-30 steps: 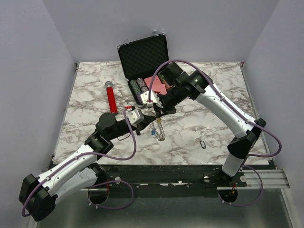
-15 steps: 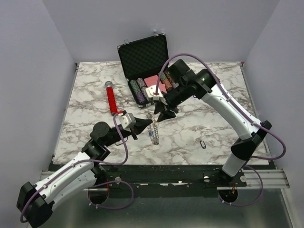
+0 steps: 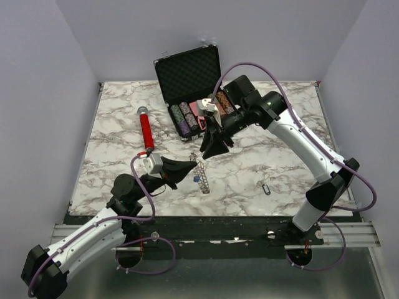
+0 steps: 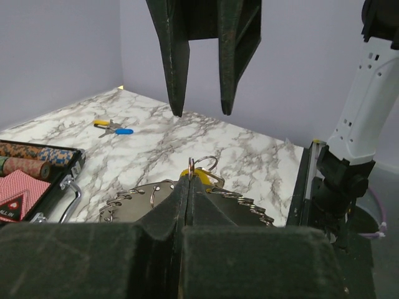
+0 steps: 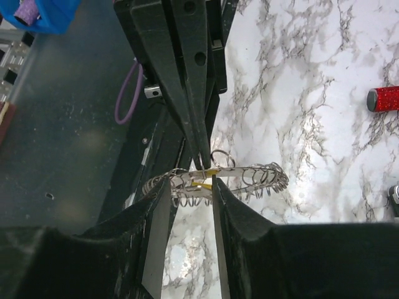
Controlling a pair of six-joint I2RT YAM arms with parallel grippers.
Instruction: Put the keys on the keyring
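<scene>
The white-and-black left arm (image 3: 93, 232) lies low and reaches forward. Its black two-finger left gripper (image 3: 192, 167) is level, jaws pressed together, seemingly nipping a yellow-tagged silver chain (image 4: 201, 177) by its small ring. The white-and-black right arm (image 3: 299, 138) arches over from the far side. The black right gripper (image 3: 213, 153) points down just above, jaws parted.

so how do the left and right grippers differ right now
The left gripper is shut, pinching the keyring; the right gripper is open and holds nothing. The left gripper reaches in low and roughly level, while the right gripper hangs above it with its fingers pointing down. Both have black fingers aimed at the same part of the keyring.
</scene>
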